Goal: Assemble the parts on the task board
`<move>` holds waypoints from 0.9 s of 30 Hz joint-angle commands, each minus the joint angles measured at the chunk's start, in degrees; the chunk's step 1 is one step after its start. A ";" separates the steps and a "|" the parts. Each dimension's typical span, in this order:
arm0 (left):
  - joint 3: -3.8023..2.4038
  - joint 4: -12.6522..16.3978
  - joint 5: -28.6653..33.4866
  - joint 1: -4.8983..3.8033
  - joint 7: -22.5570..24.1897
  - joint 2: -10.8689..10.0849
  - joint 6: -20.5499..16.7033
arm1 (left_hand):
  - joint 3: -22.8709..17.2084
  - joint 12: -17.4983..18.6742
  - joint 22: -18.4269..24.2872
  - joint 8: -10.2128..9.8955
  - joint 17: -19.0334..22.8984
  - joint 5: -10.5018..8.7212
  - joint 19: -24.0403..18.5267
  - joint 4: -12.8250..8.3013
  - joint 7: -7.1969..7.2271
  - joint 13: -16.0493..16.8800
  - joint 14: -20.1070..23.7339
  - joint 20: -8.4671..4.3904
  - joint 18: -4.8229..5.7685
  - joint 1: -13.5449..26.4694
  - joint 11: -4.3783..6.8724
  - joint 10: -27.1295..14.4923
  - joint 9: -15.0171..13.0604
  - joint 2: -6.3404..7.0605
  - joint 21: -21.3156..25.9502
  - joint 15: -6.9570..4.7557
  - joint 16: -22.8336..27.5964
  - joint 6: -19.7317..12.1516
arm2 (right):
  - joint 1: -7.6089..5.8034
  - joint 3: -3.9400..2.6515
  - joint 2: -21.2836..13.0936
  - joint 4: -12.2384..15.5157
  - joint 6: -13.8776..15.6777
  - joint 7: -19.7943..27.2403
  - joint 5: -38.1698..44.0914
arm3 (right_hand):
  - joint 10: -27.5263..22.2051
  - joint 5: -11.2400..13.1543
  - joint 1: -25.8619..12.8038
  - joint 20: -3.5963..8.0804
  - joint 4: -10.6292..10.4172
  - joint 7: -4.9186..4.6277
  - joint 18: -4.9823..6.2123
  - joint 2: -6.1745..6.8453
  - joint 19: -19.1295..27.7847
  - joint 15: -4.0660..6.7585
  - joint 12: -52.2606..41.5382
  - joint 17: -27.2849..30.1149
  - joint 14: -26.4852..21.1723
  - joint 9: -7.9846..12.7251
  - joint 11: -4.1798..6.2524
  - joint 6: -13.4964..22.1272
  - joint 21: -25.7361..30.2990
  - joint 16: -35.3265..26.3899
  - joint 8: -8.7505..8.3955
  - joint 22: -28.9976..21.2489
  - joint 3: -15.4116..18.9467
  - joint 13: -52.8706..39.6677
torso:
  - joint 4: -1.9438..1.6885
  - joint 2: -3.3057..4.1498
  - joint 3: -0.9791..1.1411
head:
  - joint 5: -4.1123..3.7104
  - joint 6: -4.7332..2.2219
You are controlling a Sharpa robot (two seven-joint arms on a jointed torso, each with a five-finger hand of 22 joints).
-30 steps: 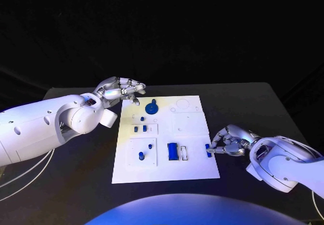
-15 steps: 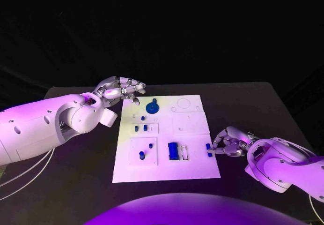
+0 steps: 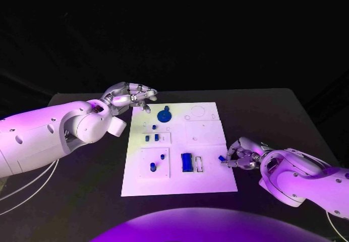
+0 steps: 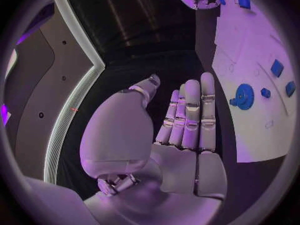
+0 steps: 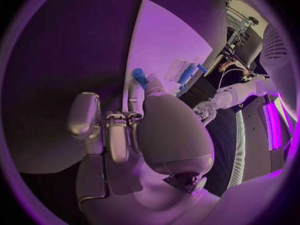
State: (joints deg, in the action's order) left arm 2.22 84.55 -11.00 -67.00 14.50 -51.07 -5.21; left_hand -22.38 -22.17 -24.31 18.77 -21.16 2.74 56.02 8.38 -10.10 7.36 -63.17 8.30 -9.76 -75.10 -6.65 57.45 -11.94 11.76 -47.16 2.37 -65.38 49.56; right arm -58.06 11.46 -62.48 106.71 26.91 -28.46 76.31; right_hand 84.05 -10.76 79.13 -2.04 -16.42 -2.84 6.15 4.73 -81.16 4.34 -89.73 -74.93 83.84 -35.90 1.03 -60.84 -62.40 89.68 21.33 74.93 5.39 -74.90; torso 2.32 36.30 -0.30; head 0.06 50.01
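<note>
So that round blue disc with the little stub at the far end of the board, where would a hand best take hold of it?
Probably by the rim of the round blue disc, fingers coming down from above. It seems to lie flat on the task board, so only its edge and the small stub offer purchase. The left hand hovers nearest, beside the board's far corner.

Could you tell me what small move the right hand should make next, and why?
Probably it should carry the small blue part inward over the task board. The right hand pinches that part at the board's right edge, well above the surface, so it looks picked but not placed. Which slot it belongs in I cannot tell. The left hand hovers beside the board's far left corner, holding nothing.
</note>
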 commanded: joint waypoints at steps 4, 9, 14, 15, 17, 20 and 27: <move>-0.04 0.09 0.56 0.00 0.62 0.07 1.24 | 0.00 -0.38 0.05 0.23 0.06 0.18 0.27 0.23 -0.14 0.05 0.31 -0.02 -0.74 -0.10 0.02 -0.56 0.09 -0.45 0.21 0.23 -0.18 -0.39 | 0.36 0.12 1.28 -1.21 -4.48 -2.18 3.66 | 5.95 -0.29 2.91 0.53 0.15 0.19 -0.73 0.28 0.02 0.51 -0.27 -14.20 5.99 -0.39 0.45 -0.04 0.12 0.08 -0.46 0.85 -1.56 -15.10 | 0.01 -0.07 -0.09 | 0.00 -0.01; -0.04 0.10 0.58 0.00 0.59 0.02 1.26 | 0.00 -0.38 0.05 0.23 0.06 0.18 0.27 0.23 -0.14 0.05 0.31 -0.02 -0.74 -0.10 0.02 -0.56 0.09 -0.45 0.21 0.23 -0.18 -0.39 | 0.65 0.15 2.03 -1.95 -6.85 -2.66 5.16 | 5.95 -0.34 5.87 0.56 0.13 0.06 -0.62 1.88 0.26 0.48 -0.27 -13.53 5.86 -0.79 0.37 -0.06 0.99 -0.11 -1.41 0.61 -4.54 -15.10 | -0.11 -0.07 -0.03 | 0.05 -0.01; -0.04 0.11 0.59 0.00 0.57 -0.06 1.20 | 0.00 -0.38 0.05 0.23 0.06 0.18 0.27 0.23 -0.14 0.05 0.31 -0.02 -0.74 -0.10 0.02 -0.56 0.09 -0.45 0.21 0.23 -0.18 -0.39 | 0.76 0.15 2.44 -2.10 -8.02 -2.95 7.18 | 5.95 -0.36 7.81 0.52 0.17 -0.02 -0.66 3.29 0.22 0.43 -0.27 -13.39 5.83 -0.96 0.31 -0.49 0.99 -0.16 -2.06 0.77 -6.72 -15.10 | 0.00 -0.08 -0.09 | 0.02 -0.01; -0.04 0.12 0.59 0.00 0.57 -0.06 1.19 | 0.00 -0.38 0.05 0.23 0.06 0.18 0.27 0.23 -0.14 0.05 0.31 -0.02 -0.74 -0.10 0.02 -0.56 0.09 -0.45 0.21 0.23 -0.18 -0.39 | 0.77 0.15 2.49 -2.08 -8.05 -2.98 7.37 | 5.95 -0.37 7.90 0.52 0.16 -0.03 -0.65 3.33 0.22 0.43 -0.27 -13.40 5.83 -0.97 0.30 -0.53 1.03 -0.16 -2.10 0.76 -6.88 -15.10 | 0.03 -0.05 -0.08 | 0.07 -0.01; -0.04 0.13 0.59 0.01 0.56 -0.07 1.19 | 0.00 -0.38 0.05 0.23 0.06 0.18 0.27 0.23 -0.14 0.05 0.31 -0.02 -0.74 -0.10 0.02 -0.56 0.09 -0.45 0.21 0.23 -0.18 -0.39 | 0.79 0.16 2.57 -1.97 -7.93 -3.04 7.70 | 5.95 -0.38 8.11 0.51 0.10 -0.04 -0.65 3.43 0.22 0.42 -0.27 -13.35 5.82 -0.97 0.30 -0.59 1.08 -0.17 -2.24 0.76 -7.33 -15.10 | 0.04 -0.05 -0.07 | 0.11 -0.01; -0.04 0.16 0.59 0.01 0.56 -0.09 1.17 | 0.00 -0.38 0.05 0.23 0.06 0.18 0.27 0.23 -0.14 0.05 0.31 -0.02 -0.74 -0.10 0.02 -0.56 0.09 -0.45 0.21 0.23 -0.18 -0.39 | 0.80 0.15 2.56 -1.69 -7.41 -3.10 7.79 | 5.95 -0.40 8.25 0.51 0.00 -0.08 -0.64 3.49 0.21 0.40 -0.27 -13.29 5.81 -0.98 0.27 -0.64 1.12 -0.19 -2.44 0.77 -7.96 -15.10 | 0.03 -0.06 -0.07 | 0.15 -0.01; -0.04 0.16 0.60 0.01 0.55 -0.11 1.13 | 0.05 -0.45 0.09 0.27 0.06 0.18 0.31 0.34 -0.15 0.07 0.32 -0.02 -0.74 -0.21 0.01 -0.61 0.11 -0.55 0.25 0.23 -0.20 -0.41 | 0.64 0.12 2.19 -0.53 -5.87 -3.15 5.33 | 5.95 -0.53 9.94 0.64 0.13 0.15 -0.69 2.74 -0.06 0.57 -0.27 -13.51 5.86 -0.91 0.53 -1.31 0.87 -0.13 -3.62 1.12 -13.91 -15.10 | -0.02 -0.09 -0.08 | 0.19 -0.01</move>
State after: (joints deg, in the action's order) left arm 2.22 84.57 -10.78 -66.98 14.48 -51.23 -4.91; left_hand -22.38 -22.35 -24.32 18.77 -21.16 2.74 56.01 8.38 -10.10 7.34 -63.17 8.29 -9.76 -75.10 -6.44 57.24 -11.88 11.76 -47.16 2.37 -65.38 49.56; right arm -58.08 10.95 -60.27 106.41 23.83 -29.24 82.82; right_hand 83.99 -10.94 88.64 -1.62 -19.29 -2.85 6.16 8.07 -81.14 4.53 -89.73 -74.92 84.03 -36.79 1.06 -61.83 -61.55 89.68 17.72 74.91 -5.09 -74.90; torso 2.33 36.22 -0.37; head 0.23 50.01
